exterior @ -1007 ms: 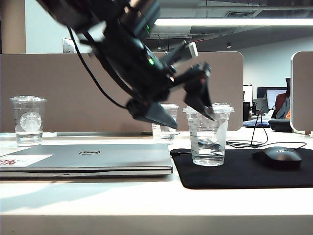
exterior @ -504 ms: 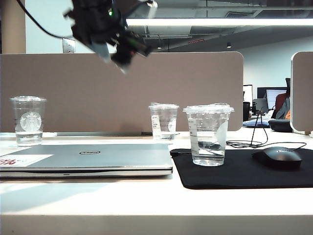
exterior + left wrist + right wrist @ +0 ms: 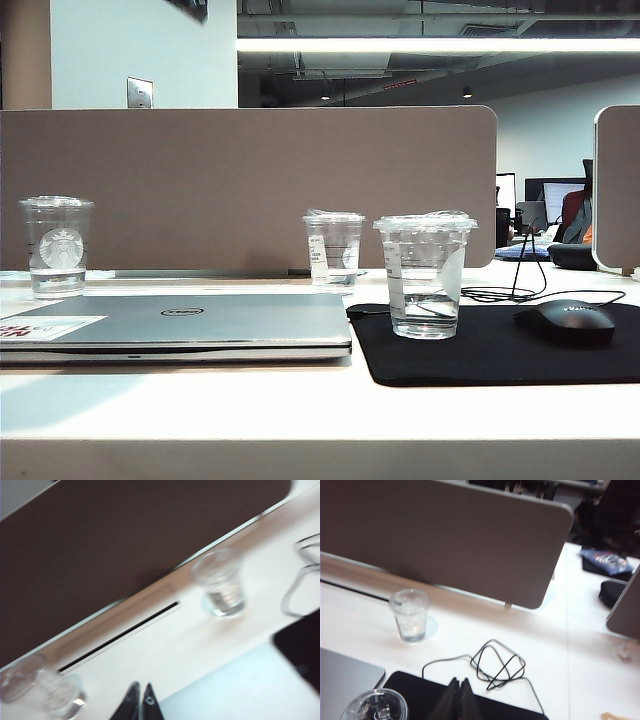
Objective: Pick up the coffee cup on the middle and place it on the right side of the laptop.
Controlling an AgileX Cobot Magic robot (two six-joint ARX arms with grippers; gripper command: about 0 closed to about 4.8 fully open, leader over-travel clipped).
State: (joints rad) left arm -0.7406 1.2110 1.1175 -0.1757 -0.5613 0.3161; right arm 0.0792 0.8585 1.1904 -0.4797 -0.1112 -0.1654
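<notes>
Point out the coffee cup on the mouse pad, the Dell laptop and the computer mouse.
coffee cup (image 3: 425, 285), exterior view, middle of its clear wall.
laptop (image 3: 240, 318), exterior view, bare part of its closed lid.
computer mouse (image 3: 567, 321), exterior view, top of its black shell.

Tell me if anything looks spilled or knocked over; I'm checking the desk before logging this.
Nothing stands out. The coffee cup stands upright on the black mat, right of the laptop. Both grippers, left and right, hang shut above.
</notes>
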